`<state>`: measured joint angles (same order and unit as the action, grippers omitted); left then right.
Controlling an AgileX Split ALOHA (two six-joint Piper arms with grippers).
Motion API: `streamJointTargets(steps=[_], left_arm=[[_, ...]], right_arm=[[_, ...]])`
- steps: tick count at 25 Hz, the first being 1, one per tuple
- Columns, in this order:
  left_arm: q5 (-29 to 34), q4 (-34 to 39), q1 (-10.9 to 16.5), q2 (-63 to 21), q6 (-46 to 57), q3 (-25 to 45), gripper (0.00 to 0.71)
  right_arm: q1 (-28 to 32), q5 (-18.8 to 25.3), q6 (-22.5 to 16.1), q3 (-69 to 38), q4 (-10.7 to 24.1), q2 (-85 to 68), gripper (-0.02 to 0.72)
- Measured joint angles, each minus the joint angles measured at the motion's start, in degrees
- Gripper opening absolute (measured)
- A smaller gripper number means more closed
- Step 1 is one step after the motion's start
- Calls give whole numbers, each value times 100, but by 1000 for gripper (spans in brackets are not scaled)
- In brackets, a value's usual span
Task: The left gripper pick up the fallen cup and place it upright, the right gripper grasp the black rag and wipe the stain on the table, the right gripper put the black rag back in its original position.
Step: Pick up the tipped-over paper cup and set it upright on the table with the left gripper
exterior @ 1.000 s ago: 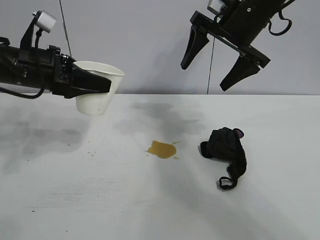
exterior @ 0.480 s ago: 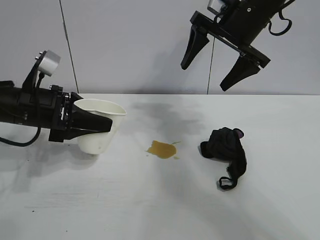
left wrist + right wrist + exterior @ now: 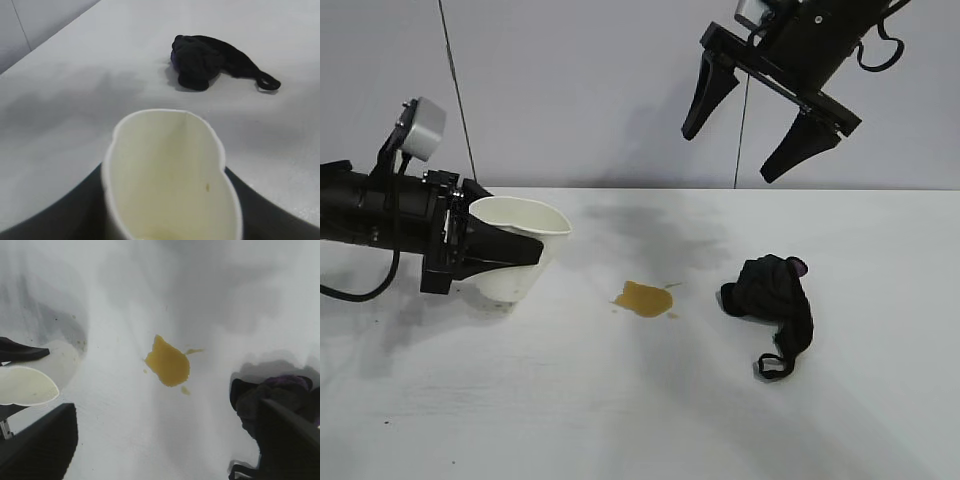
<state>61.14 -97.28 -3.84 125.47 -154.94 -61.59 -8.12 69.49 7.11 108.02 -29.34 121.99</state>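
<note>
The white paper cup (image 3: 512, 262) is held tilted at the table's (image 3: 620, 410) left, its base close to the surface. My left gripper (image 3: 532, 246) is shut on it, and the rim is squeezed out of round. In the left wrist view the cup (image 3: 170, 170) fills the space between the dark fingers (image 3: 75, 215). The amber stain (image 3: 645, 299) lies mid-table, with the black rag (image 3: 772, 295) to its right. My right gripper (image 3: 728, 155) hangs open high above them, holding nothing. Its wrist view shows the stain (image 3: 168, 363), the rag (image 3: 270, 400) and the cup (image 3: 25, 385).
Faint grey smudges mark the tabletop behind the stain. A thin dark cable (image 3: 455, 90) hangs behind the left arm and another behind the right gripper. The rag's looped tail (image 3: 772, 366) points toward the front edge.
My left gripper has come down with the cup, bringing its base close to the surface. The right arm, the rag and the stain have not moved.
</note>
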Motion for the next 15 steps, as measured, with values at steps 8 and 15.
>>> streamJointTargets(steps=[8,15], left_arm=[[74,-7,0,362,31,-188,360],[79,-7,0,364,106,-188,417]], right_arm=[[0,4,0,0,-5,0,662],[0,4,0,0,-28,0,662]])
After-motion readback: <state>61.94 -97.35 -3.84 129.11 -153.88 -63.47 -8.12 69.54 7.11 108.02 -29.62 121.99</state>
